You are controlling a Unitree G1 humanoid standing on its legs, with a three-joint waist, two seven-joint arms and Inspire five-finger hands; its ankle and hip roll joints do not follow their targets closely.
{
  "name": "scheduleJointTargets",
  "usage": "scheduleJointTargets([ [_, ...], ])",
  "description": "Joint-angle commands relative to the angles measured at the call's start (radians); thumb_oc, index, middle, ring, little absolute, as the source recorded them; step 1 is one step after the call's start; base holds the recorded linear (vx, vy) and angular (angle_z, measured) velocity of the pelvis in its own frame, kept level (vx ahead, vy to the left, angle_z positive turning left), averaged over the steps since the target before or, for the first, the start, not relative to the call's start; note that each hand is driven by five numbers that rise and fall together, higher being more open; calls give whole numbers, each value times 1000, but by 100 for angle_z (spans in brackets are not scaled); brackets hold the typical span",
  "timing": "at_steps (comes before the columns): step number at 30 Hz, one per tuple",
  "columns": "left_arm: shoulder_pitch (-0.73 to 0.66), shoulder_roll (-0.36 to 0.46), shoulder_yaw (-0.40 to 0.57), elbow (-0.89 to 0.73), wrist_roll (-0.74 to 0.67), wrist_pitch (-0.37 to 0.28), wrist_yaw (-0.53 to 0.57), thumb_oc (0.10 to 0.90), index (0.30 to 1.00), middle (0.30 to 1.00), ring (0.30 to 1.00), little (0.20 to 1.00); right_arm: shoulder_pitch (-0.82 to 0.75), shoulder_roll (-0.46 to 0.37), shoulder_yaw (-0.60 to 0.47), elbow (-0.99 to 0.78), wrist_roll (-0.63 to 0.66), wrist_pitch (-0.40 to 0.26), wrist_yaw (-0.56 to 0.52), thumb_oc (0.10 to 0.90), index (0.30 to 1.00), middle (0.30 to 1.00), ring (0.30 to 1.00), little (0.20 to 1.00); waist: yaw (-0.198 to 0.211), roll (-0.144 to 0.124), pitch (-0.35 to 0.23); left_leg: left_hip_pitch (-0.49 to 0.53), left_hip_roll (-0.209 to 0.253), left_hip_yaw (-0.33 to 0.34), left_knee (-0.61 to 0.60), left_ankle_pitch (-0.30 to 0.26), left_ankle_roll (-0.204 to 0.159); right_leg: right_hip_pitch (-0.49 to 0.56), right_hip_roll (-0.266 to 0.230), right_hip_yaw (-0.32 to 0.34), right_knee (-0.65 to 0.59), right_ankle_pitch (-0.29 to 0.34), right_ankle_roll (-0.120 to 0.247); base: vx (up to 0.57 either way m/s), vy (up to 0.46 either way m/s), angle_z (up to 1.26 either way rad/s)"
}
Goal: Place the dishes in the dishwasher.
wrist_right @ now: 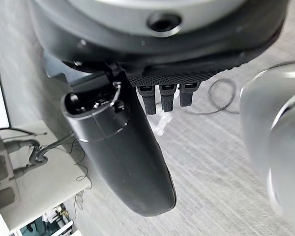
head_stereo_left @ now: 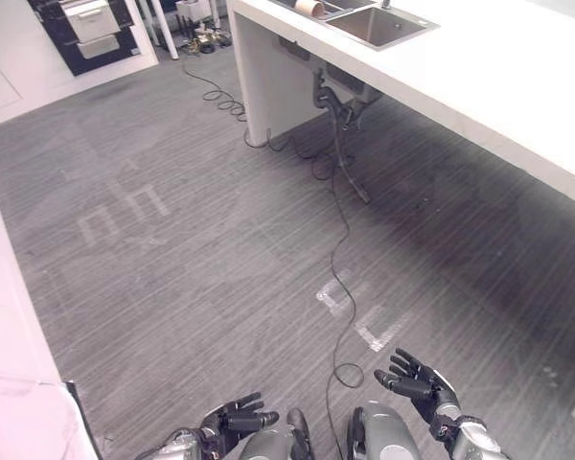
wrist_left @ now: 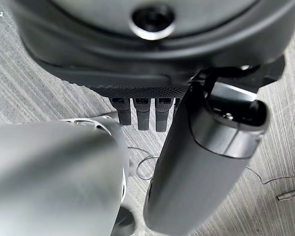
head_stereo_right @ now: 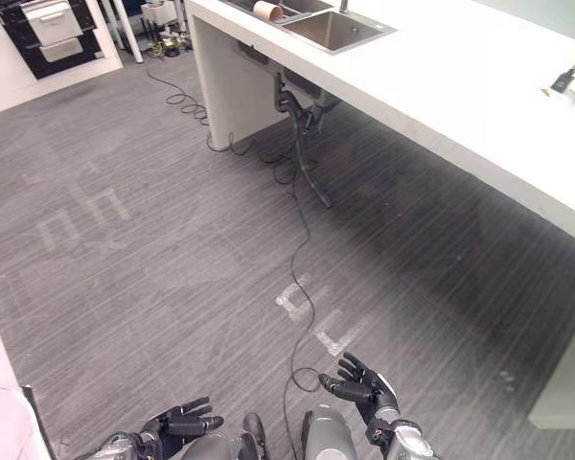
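While both hands hang low with nothing in them, the robot stands on grey carpet (head_stereo_left: 220,249) well apart from the work. The left hand (head_stereo_left: 232,420) sits at about 6 o'clock in the left eye view, fingers relaxed and loosely spread, holding nothing; its wrist view shows straight fingers (wrist_left: 142,114) over bare floor. The right hand (head_stereo_right: 362,388) sits near 5 o'clock, palm turned inward, fingers apart and slack, also empty. My reading: the arms are carried at rest for walking, not for a reach, since nothing lies within range. One white counter (head_stereo_right: 479,86) runs from 12 to 3 o'clock, with one steel sink (head_stereo_right: 337,31) set in it at about 1 o'clock. One tan cup-like item (head_stereo_right: 266,11) rests by the sink's far side; whether it is a dish I cannot tell. No plates or bowls can be made out, so the dishes are probably in or beside the sink. One dark appliance with pulled-out white drawers (head_stereo_left: 88,19) stands at 11 o'clock; it may be the dishwasher, though that is a guess. Two pale tape marks: (head_stereo_left: 125,213) at 10 o'clock, (head_stereo_left: 359,311) near centre. The task looks unstarted; an approach to the sink seems the next need.
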Motion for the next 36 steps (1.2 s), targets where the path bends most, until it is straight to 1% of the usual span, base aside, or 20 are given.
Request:
scheduleJointTargets([
  [1,39,-11,-25,-41,-54,11,-9,800,900,900,900,900,-21,-58,-65,-48,18,-88,6,800,900,900,900,900,-35,-13,17,54,14,-3,32,-182,-58,-29,-45,-16,105,188,56,473,-238,67],
  [5,61,-37,-6,-21,-47,-12,15,800,900,900,900,900,-21,-62,-54,-37,18,-66,-26,800,900,900,900,900,-45,-12,-15,180,13,-16,32,-178,-75,51,-4,10,106,110,-2,513,-233,19],
  [6,74,-46,9,-26,-61,-21,57,800,900,900,900,900,-28,-68,-52,-42,-7,-45,-34,800,900,900,900,900,-36,-24,-25,237,29,27,32,-64,-116,105,2,9,105,57,-30,485,-263,10],
  [7,78,-50,20,-27,-53,-20,67,800,900,900,900,900,-33,-72,-49,-38,-8,-42,-39,800,900,900,900,900,-29,-34,-30,232,40,37,114,-17,-134,122,-2,15,105,36,-43,506,-313,-14],
  [9,86,-56,50,-22,-53,-42,73,800,900,900,900,900,-41,-88,-43,-27,-31,-40,-44,800,900,900,900,900,3,-59,-29,92,71,40,427,65,-174,187,-9,20,105,-23,-83,354,-272,-19],
  [10,86,-56,54,-22,-57,-44,73,800,900,900,900,900,-41,-90,-43,-27,-37,-37,-44,800,900,900,900,900,7,-59,-29,68,78,40,458,76,-179,196,-7,17,105,-31,-89,302,-245,23],
  [12,74,-55,70,-14,-43,-40,68,800,900,900,900,900,-40,-102,-50,-15,-20,-38,-31,800,900,900,900,900,42,-75,-14,-128,111,59,593,89,-175,268,-4,9,105,-73,-108,372,-158,27],
  [14,70,-51,74,-1,-48,-35,78,800,900,900,900,900,-50,-105,-41,-4,-19,-48,-21,800,900,900,900,900,72,-76,-2,-149,122,95,387,53,-162,340,9,20,105,-133,-96,630,60,2],
  [16,76,-54,79,6,-38,-31,84,800,900,900,900,900,-55,-98,-34,-4,-9,-46,-30,800,900,900,900,900,91,-70,0,-147,108,104,89,92,-161,366,15,30,105,-151,-81,572,187,-33],
  [17,85,-57,82,9,-33,-35,89,800,900,900,900,900,-53,-96,-31,-8,0,-42,-32,800,900,900,900,900,107,-49,2,-203,126,79,32,120,-162,371,40,40,105,-150,-81,735,245,-46],
  [18,105,-62,85,15,-26,-40,98,800,900,900,900,900,-46,-95,-33,1,18,-44,-31,800,900,900,900,900,129,-27,4,-310,169,21,32,118,-192,418,64,63,105,-186,-72,693,216,-36],
  [20,114,-61,84,16,-26,-34,101,800,900,900,900,900,-41,-95,-34,11,32,-46,-25,800,900,900,900,900,137,-22,5,-362,194,24,32,112,-202,452,63,62,105,-210,-65,547,167,-18],
  [23,131,-61,103,27,-13,-36,125,800,900,900,900,900,-51,-93,-34,42,31,-53,-7,800,900,900,900,900,151,-11,-8,-359,225,74,32,124,-189,507,50,52,105,-247,-49,484,245,-32],
  [24,134,-60,107,30,-5,-34,133,800,900,900,900,900,-54,-90,-36,49,26,-48,-10,800,900,900,900,900,150,-25,-16,-334,197,72,32,114,-189,532,30,58,105,-262,-41,461,259,-42],
  [26,133,-59,120,39,29,-42,168,800,900,900,900,900,-59,-75,-54,64,28,-25,-15,800,900,900,900,900,164,-22,-28,-286,148,77,32,125,-152,584,24,63,105,-217,-34,615,332,-41],
  [27,125,-51,117,40,52,-42,170,800,900,900,900,900,-52,-63,-65,72,12,-18,-20,800,900,900,900,900,154,-37,-40,-240,94,85,32,77,-126,638,-5,37,119,-118,-4,540,305,-25],
  [28,121,-48,114,41,54,-42,169,800,900,900,900,900,-51,-59,-66,72,1,-17,-23,800,900,900,900,900,152,-36,-42,-231,77,80,32,66,-112,627,-15,38,176,-83,10,517,355,-10],
  [31,103,-37,94,44,65,-50,147,800,900,900,900,900,-38,-42,-72,68,-18,-29,-52,800,900,900,900,900,135,-34,-50,-197,25,80,32,26,-60,548,-41,48,433,53,69,290,295,44],
  [32,90,-29,73,40,51,-51,150,800,900,900,900,900,-34,-41,-67,76,-5,-32,-59,800,900,900,900,900,118,7,-50,-167,32,58,32,9,-35,413,-23,63,637,175,74,325,325,71],
  [36,68,-22,52,24,8,-48,144,800,900,900,900,900,-38,-49,-49,112,-18,-68,-41,800,900,900,900,900,46,41,-22,-65,6,-19,32,-61,-22,152,50,30,643,104,30,266,110,50],
])
